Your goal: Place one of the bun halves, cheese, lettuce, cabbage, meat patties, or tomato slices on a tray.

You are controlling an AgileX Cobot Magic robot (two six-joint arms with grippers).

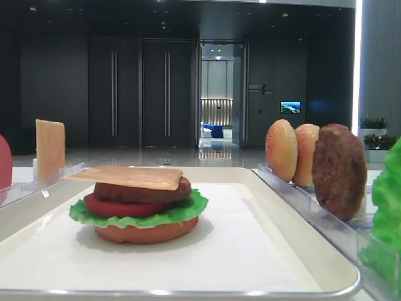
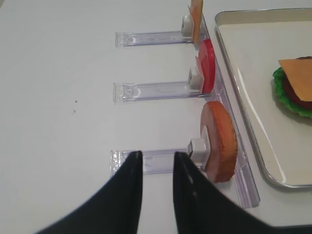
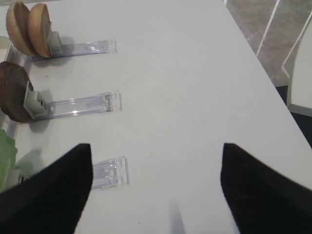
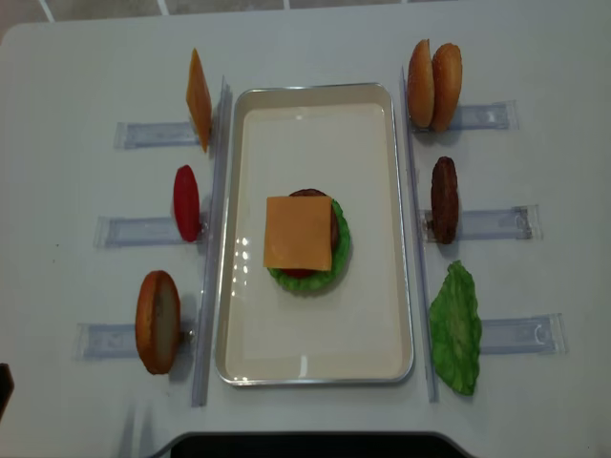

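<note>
On the cream tray (image 4: 315,90) stands a stack of bun base, lettuce, tomato and patty, with a cheese slice (image 4: 298,232) lying flat on top. Left of the tray, racks hold another cheese slice (image 4: 199,98), a tomato slice (image 4: 186,202) and a flat bun half (image 2: 222,141) on edge. My left gripper (image 2: 157,155) hovers over that bun's rack, its jaws a narrow gap apart with nothing between them. Over bare table right of the tray, my right gripper (image 3: 156,146) is wide open and empty.
Right-side racks hold two domed bun halves (image 4: 434,84), a meat patty (image 4: 444,198) and a lettuce leaf (image 4: 455,329). Clear plastic racks (image 2: 146,90) stick out sideways on both sides. The table edge (image 3: 258,53) runs to the right of the right gripper.
</note>
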